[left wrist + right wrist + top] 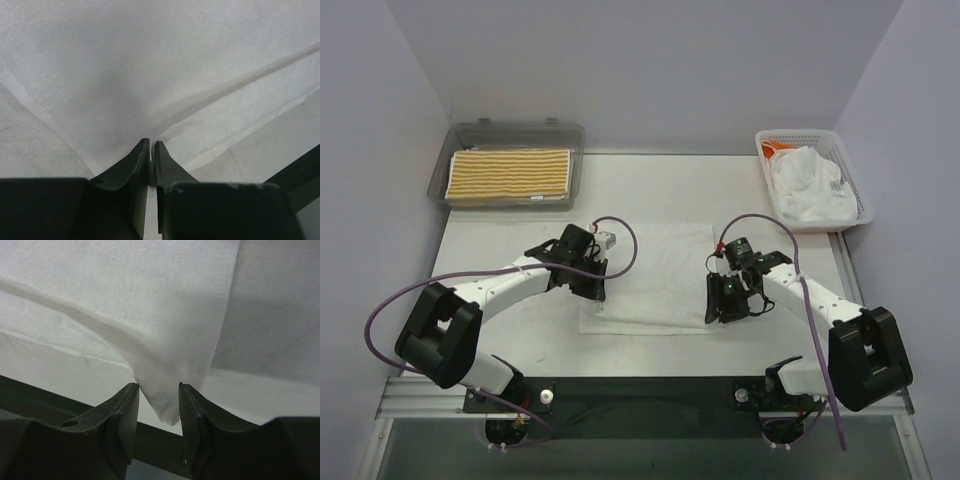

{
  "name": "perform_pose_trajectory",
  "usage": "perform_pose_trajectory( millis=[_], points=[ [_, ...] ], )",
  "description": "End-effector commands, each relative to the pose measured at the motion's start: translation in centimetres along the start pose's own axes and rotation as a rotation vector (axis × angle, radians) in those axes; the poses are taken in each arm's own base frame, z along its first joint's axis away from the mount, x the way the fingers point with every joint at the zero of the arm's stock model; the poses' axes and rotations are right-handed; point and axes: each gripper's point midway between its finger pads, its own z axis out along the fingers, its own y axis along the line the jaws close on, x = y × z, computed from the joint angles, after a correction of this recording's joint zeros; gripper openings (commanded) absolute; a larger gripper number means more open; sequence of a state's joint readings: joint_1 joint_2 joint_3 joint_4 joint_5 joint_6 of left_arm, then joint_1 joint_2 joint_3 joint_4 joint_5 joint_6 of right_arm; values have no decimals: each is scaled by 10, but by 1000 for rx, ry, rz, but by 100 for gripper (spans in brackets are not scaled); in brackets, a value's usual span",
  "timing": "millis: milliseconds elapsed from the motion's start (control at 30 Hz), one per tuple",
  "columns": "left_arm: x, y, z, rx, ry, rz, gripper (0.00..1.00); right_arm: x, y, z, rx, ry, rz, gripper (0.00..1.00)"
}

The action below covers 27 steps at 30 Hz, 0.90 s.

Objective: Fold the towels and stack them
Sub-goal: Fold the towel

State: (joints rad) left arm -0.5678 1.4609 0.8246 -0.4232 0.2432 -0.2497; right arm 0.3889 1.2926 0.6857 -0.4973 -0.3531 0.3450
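Note:
A plain white towel (660, 275) lies spread flat mid-table between the two arms. My left gripper (592, 288) sits at its near left corner, shut on a pinch of the white cloth (150, 90); its fingertips (142, 150) meet with a thin fold between them. My right gripper (725, 310) is at the near right corner. It is open, and the towel's corner (170, 390) hangs down between its fingers (131, 395), which stand apart. A folded yellow-and-white striped towel (510, 175) lies in the tray at back left.
The clear grey tray (515, 132) stands at the back left. A white mesh basket (855, 190) at the back right holds crumpled white towels (810, 185) and something orange (777, 150). The table's dark front edge (50, 395) runs just below the right gripper.

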Motion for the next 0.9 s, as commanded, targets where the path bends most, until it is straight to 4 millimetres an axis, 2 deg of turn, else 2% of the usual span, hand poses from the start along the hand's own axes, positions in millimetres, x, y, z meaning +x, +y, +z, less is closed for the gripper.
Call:
perform_pose_trajectory(
  millis=[0, 233, 300, 333, 400, 433, 467, 600, 733, 767, 833, 867],
  points=[
    [-22, -7, -10, 7, -54, 32, 14, 12, -6, 2, 43, 58, 11, 38],
    [-21, -5, -10, 1, -52, 35, 13, 14, -6, 7, 68, 85, -3, 41],
    [-22, -5, -10, 0, -52, 33, 13, 13, -8, 7, 84, 82, 0, 37],
    [-22, -5, -11, -1, -54, 35, 13, 13, -9, 6, 89, 81, 0, 26],
    [-24, -5, -13, -1, -59, 36, 13, 11, -9, 5, 95, 71, 2, 15],
    [-26, -4, -14, -5, -63, 36, 13, 10, -10, 5, 103, 67, 0, 5],
    [-26, -3, -14, -7, -64, 35, 8, 9, -10, 4, 104, 65, 0, 1],
    [-37, 0, -23, -30, -96, 46, 3, -5, -10, -7, 129, 25, -29, 0],
    [-70, 11, -49, -86, -202, 56, 0, -41, -11, -38, 208, -92, -91, 0],
    [-88, 11, -59, -94, -249, 60, 0, -61, -4, -51, 204, -150, -104, 0],
    [-111, 24, -73, -144, -313, 55, 0, -84, 0, -65, 225, -201, -121, 0],
    [-122, 27, -80, -160, -339, 56, 0, -110, 8, -85, 236, -277, -135, 0]
  ],
)
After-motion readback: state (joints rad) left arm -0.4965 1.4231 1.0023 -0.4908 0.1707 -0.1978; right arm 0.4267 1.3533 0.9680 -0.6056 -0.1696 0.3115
